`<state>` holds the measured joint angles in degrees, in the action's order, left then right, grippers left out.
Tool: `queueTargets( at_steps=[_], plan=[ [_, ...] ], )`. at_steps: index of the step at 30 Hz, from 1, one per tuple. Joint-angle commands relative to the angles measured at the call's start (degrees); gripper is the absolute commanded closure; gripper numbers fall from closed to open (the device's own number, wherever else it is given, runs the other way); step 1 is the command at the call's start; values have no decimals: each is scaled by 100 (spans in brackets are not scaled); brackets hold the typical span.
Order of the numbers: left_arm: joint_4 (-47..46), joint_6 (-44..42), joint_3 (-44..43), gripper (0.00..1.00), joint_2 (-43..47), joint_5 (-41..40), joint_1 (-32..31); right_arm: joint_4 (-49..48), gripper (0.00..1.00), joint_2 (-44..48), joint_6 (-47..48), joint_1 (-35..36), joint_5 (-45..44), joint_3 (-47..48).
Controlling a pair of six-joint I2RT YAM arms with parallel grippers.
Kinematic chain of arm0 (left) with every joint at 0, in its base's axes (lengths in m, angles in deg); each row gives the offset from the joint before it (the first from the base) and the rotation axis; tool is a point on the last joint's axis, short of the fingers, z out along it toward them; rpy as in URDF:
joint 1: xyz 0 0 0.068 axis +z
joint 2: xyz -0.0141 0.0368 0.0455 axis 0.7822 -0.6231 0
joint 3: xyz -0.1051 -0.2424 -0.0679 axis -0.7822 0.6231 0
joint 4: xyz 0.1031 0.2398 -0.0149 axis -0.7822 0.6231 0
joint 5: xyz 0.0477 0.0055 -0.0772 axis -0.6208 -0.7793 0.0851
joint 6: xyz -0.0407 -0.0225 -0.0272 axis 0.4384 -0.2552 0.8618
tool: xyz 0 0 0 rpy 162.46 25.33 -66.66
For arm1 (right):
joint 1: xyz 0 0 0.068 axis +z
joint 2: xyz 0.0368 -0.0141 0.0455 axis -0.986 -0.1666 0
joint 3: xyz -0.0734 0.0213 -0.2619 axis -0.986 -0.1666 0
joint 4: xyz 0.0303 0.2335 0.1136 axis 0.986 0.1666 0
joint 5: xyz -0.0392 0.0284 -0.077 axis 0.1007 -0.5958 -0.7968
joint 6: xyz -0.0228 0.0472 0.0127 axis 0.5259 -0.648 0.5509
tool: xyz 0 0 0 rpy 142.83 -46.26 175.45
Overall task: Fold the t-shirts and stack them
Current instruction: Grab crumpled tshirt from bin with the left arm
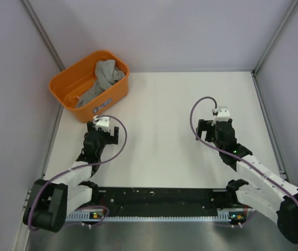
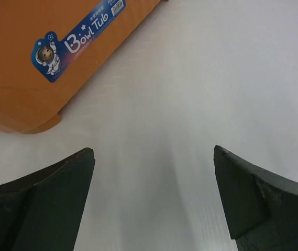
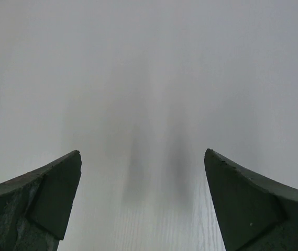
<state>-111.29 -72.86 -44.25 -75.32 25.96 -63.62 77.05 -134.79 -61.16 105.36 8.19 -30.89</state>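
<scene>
A heather-grey t-shirt (image 1: 100,81) lies crumpled inside an orange plastic basket (image 1: 71,78) at the back left of the white table. My left gripper (image 1: 102,124) is open and empty, low over the table just in front of the basket. In the left wrist view the gripper (image 2: 154,154) faces the basket's wall (image 2: 18,89), which bears a blue label; the t-shirt is hidden there. My right gripper (image 1: 218,116) is open and empty over bare table at the right. The right wrist view shows the gripper (image 3: 142,154) over bare white table only.
Grey walls close the table at the back and sides, with metal rails along the left and right edges (image 1: 268,120). A black bar (image 1: 159,197) runs between the arm bases at the near edge.
</scene>
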Motion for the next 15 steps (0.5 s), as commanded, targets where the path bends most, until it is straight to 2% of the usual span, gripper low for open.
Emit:
queueTargets(
  at_steps=[1, 4, 5, 6, 10, 13, 15],
  plan=[
    [-37, -79, -247, 1, -4, 379, 3, -252, 1, -97, 82, -52, -135, 230],
    [777, -983, -640, 1, -101, 1670, 3, -261, 1, -158, 82, -52, -100, 326],
    [1494, -1291, -904, 1, -101, 2065, 3, -243, 1, -167, 82, -52, -74, 362],
    [2589, -1790, -1280, 1, -119, 2417, 3, -208, 1, -184, 90, -43, -21, 423],
    [5582, -3374, -2941, 1, -347, 4120, 3, -129, 1, -193, 143, -52, 207, 634],
    [7447, -4122, -4505, 1, -654, 4809, -5, -129, 1, -220, 143, -52, 409, 810],
    [7951, -4221, -5367, 1, -891, 4864, -14, -111, 1, -255, 134, -52, 463, 941]
  ],
)
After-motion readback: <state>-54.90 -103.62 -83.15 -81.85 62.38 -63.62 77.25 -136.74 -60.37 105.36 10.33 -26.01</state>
